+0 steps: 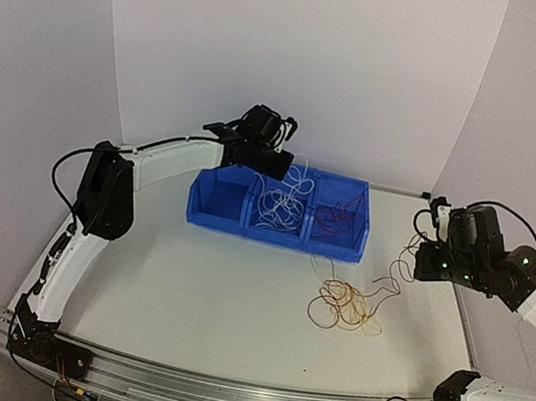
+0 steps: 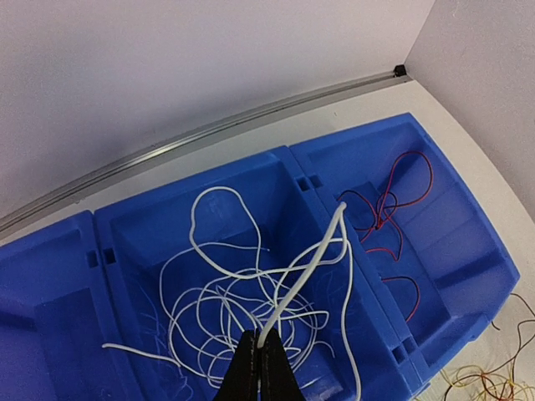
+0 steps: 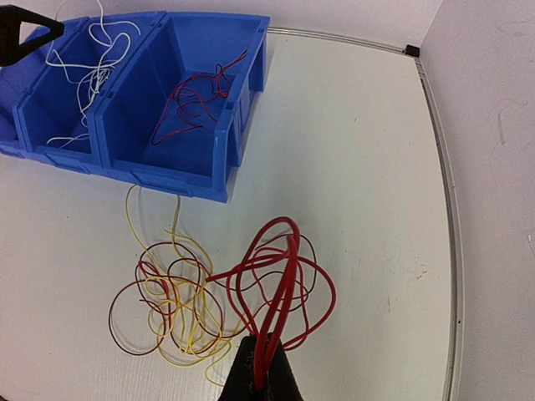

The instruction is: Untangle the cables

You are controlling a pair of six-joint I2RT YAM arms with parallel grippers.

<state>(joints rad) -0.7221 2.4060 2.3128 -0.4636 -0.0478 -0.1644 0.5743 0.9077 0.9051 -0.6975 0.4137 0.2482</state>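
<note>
Start with the desk point(image 1: 212, 303): it carries a blue bin point(image 1: 243, 229) with three compartments, set toward the back, and a loose tangle point(image 1: 345, 308) lying in the open in front of the bin's right end.

In the bin you have white cables point(image 1: 278, 202) heaped in the middle compartment and red cables point(image 3: 188, 104) in the right one. The left compartment shows nothing in it. That reads as sorting by colour, and I judge you to be somewhere past the middle of the job: two colours are mostly separated and binned.

What is left is the tangle on the desk. It is made of yellow loops interlaced with dark red ones, and two yellow ends trail toward the bin's front wall. The yellow has no place in the bin yet, so the left compartment looks to be meant for it.

Your left tool point(image 2: 257, 341) hangs over the middle compartment, jaws together and clamped on a white strand point(image 2: 294, 282) that rises out of the heap. Your right tool point(image 3: 261, 347) is above the desk, well right of the bin, pinched shut on a bunch of bright red loops point(image 3: 280, 292) lifted from the tangle's edge.

No brand, label or writing can be read anywhere in these views.
</note>
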